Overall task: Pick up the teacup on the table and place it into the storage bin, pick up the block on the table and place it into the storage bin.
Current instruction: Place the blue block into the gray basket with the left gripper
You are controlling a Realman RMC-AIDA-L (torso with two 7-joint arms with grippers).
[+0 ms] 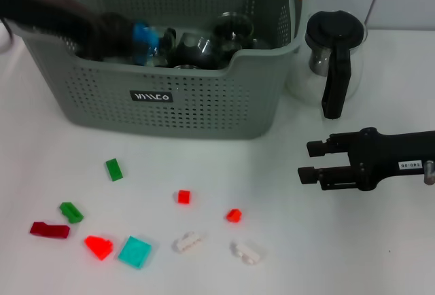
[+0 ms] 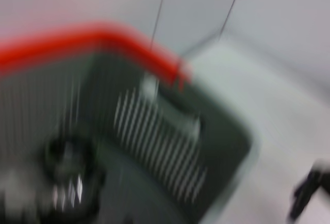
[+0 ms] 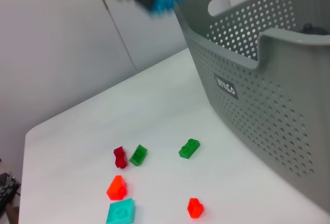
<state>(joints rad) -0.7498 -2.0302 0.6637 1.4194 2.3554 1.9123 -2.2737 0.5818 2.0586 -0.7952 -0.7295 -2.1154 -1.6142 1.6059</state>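
The left tool (image 1: 139, 40) is over the storage bin (image 1: 204, 115) at the upper left of the head view, carrying a blue block (image 1: 144, 37) just above the bin's near rim. It appears clamped on that block, though the arm is smeared in the picture and I would not swear to the grip. In the right wrist view the same blue piece shows at the top, level with the bin's edge.

The risk I see is a release too close to the rim: the block could strike the wall and bounce out onto the desk (image 1: 306, 261). There is also dark glassware (image 1: 197, 49) already lying inside, possibly the teacup, and a hard drop onto it could knock or chip it.

The right tool (image 1: 309, 161) hangs at the right edge of the head view, fingers apart and empty, just below the glass pitcher (image 1: 333, 57). A careless swing upward could clip the pitcher's handle.

Counting what lies on the desk in the lower left of the head view: two green blocks (image 1: 113, 169), one dark red (image 1: 49, 230), three bright red or orange (image 1: 98, 247), one teal tile (image 1: 135, 251), and two white pieces (image 1: 187, 242). That makes nine loose, plus the blue one held. One bin, one pitcher.
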